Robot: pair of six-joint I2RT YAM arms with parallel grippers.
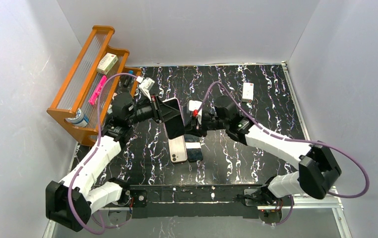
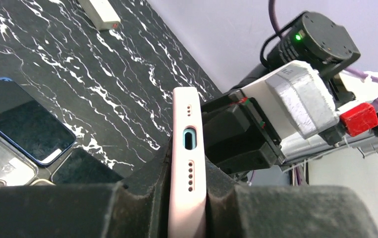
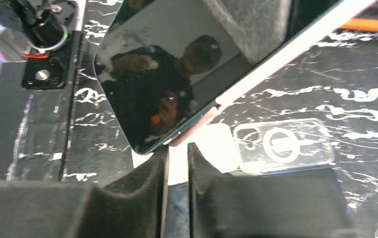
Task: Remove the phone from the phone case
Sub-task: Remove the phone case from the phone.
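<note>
My left gripper [image 1: 163,115] [image 2: 188,163] is shut on a phone in a pink case [image 2: 189,148] and holds it on edge above the table, its bottom end with the charging port toward the left wrist camera. The phone's dark screen [image 1: 175,125] [image 3: 157,84] faces my right gripper [image 1: 189,125] [image 3: 178,148]. That gripper's jaws stand at a narrow gap by the pink case's lower corner [image 3: 196,131], where the case lip stands slightly off the phone's edge.
Under the held phone lie a white phone back-up [image 1: 178,148], a dark phone [image 1: 194,151] [image 2: 23,121] and a clear case with a ring mark [image 3: 283,146]. A white box [image 1: 247,91] lies far right. A wooden rack [image 1: 85,84] stands at the left.
</note>
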